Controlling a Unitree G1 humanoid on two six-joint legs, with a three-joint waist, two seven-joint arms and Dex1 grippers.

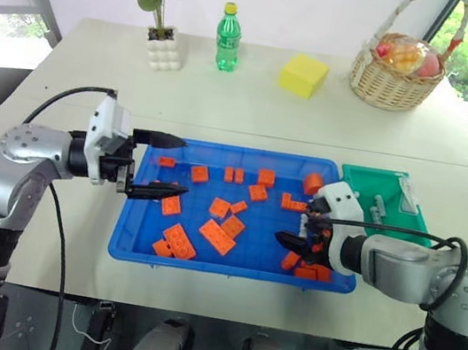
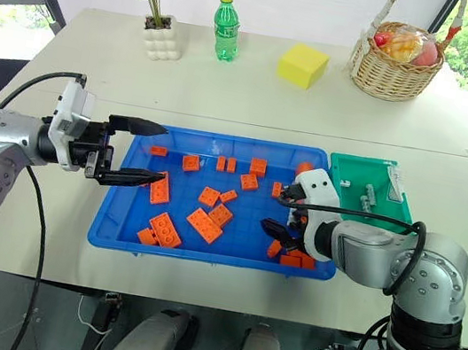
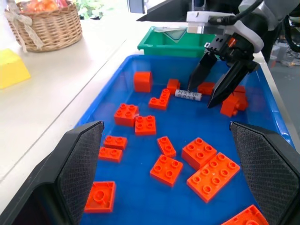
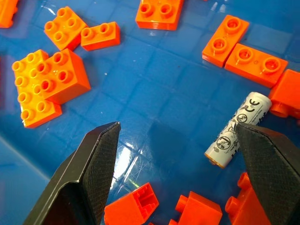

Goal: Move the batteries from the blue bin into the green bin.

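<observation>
Head views put my right gripper (image 1: pixel 300 234) low over the near-right corner of the blue bin (image 1: pixel 220 153), jaws spread and empty; I judge this the approach to a battery. My left gripper (image 1: pixel 162 165), also spread and empty, hovers over the bin's left rim. The green bin (image 1: pixel 361 180) sits just right of the blue one, with batteries already in it.

Left wrist view: the battery (image 3: pixel 188 95) lies on the blue floor beneath my right fingers.

Right wrist view: orange bricks (image 4: pixel 55 77) crowd it, one touching its end, so I must shift sideways before closing.
</observation>
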